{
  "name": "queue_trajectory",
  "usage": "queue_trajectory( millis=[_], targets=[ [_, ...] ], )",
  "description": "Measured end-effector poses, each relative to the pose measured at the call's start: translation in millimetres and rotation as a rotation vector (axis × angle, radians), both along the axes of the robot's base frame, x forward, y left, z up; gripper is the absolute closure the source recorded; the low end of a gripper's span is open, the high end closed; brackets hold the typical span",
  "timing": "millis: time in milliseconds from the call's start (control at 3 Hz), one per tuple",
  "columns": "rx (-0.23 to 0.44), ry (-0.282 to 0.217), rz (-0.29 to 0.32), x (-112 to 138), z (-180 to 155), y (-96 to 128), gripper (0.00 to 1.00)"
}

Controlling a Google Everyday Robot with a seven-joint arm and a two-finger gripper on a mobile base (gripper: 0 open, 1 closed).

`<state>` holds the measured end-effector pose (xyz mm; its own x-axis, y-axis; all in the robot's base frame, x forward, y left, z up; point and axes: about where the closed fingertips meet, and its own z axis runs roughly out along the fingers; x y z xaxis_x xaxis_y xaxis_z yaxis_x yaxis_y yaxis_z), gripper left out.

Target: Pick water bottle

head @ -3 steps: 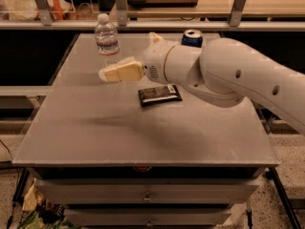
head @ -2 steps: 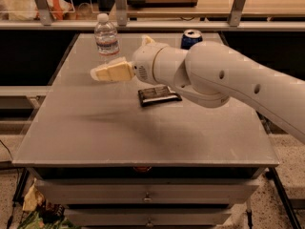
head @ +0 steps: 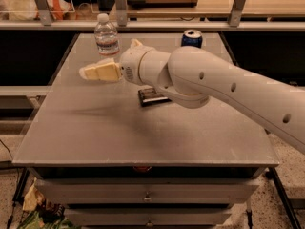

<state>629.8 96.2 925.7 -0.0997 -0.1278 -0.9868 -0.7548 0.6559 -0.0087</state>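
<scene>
Setting: a grey table (head: 90, 132) with drawers (head: 147, 193) beneath, backed by a shelf rail (head: 157, 25).
Water bottle (head: 106, 35): stood upright near the far left edge of the table, cap on, touched by nothing.
Can (head: 192, 37): blue, upright at the far edge, well apart from the bottle.
Flat dark packet (head: 153, 96): laid mid-table, partly hidden by the arm (head: 228, 87).
Gripper (head: 95, 72): held above the table, just in front of the bottle and slightly to its left, pointing left; fully open.
Step in hand: judged to be the approach; no grasp made.
Next move: the gripper is to be turned toward the bottle, brought level with its body, and closed around it without tipping.
</scene>
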Motion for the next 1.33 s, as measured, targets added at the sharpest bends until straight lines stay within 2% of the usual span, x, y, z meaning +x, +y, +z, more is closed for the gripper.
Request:
queue_trajectory(
  millis=[1000,1333],
  targets=[
    [0.016,-0.021,-0.074,58,-8,1,0.0],
    [0.036,-0.023,-0.077,72,-7,7,0.18]
  ],
)
